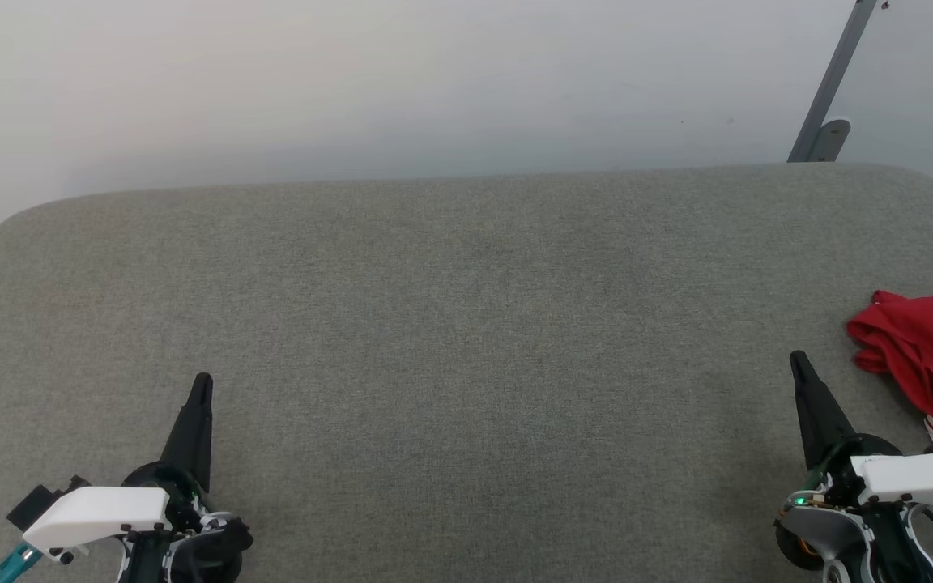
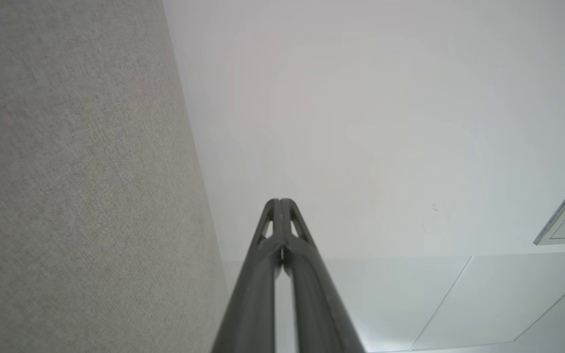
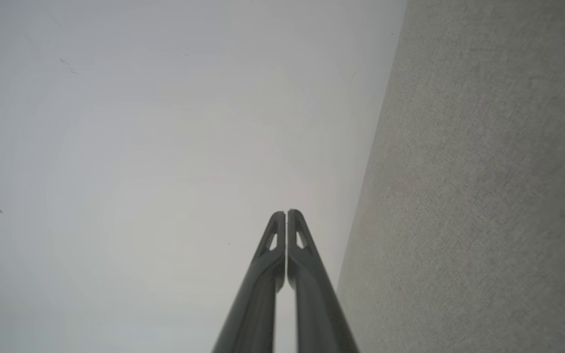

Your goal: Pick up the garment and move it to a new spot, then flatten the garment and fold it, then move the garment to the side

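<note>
The garment [image 1: 932, 360], a crumpled red heap with a strip of red-white trim at its lower edge, lies at the far right of the grey upholstered surface [image 1: 466, 340] and is cut off by the head view's edge. My right gripper [image 1: 798, 357] is shut and empty, its tip just left of the garment and apart from it. Far to the left, my left gripper [image 1: 203, 379] is also shut and empty. In the left wrist view my left gripper [image 2: 279, 201] shows both fingers pressed together. In the right wrist view my right gripper [image 3: 286, 213] looks the same.
A pale wall [image 1: 402, 81] rises behind the surface's rounded far edge. A grey metal bar [image 1: 831, 89] leans at the upper right. In the wrist views the grey fabric [image 2: 66, 196] fills one side, and the same fabric [image 3: 483, 196] borders the right gripper.
</note>
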Controlling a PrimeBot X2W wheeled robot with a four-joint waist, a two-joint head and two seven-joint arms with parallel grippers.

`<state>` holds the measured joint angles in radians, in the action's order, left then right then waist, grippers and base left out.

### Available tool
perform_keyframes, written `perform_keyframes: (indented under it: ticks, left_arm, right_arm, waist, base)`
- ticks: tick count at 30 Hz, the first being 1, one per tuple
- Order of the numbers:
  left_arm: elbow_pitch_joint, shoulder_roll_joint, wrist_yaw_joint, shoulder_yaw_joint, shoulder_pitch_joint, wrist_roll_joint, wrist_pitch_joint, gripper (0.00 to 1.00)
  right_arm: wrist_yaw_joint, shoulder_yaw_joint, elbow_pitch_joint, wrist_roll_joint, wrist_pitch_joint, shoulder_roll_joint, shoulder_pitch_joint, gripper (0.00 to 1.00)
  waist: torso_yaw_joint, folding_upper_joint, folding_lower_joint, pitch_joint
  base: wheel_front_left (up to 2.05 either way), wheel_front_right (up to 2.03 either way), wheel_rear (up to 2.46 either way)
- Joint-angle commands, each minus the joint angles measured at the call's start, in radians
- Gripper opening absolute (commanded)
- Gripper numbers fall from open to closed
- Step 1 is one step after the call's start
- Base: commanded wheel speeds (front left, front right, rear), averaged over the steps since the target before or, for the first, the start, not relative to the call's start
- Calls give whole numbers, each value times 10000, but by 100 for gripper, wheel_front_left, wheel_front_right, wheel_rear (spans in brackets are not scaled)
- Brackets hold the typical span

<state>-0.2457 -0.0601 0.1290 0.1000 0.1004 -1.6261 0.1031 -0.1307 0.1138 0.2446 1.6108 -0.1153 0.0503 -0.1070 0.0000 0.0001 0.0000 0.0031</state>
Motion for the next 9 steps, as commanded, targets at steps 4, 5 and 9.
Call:
perform_keyframes:
  ticks: [4,5,9]
  left_arm:
    - [3,18,31,48,152,57,32,0]
    - [3,19,31,49,152,59,34,0]
    - [2,24,31,56,153,59,43,0]
  right_arm:
    - [0,7,4,39,-9,-13,-42,0]
    - [0,7,6,39,-9,-13,-42,0]
    - [0,9,3,39,-9,-13,-41,0]
  waist:
    - [1,-1,0,0]
    - [1,-1,0,0]
    - [1,-1,0,0]
  base:
    - [0,0,0]
    - [0,0,0]
    - [0,0,0]
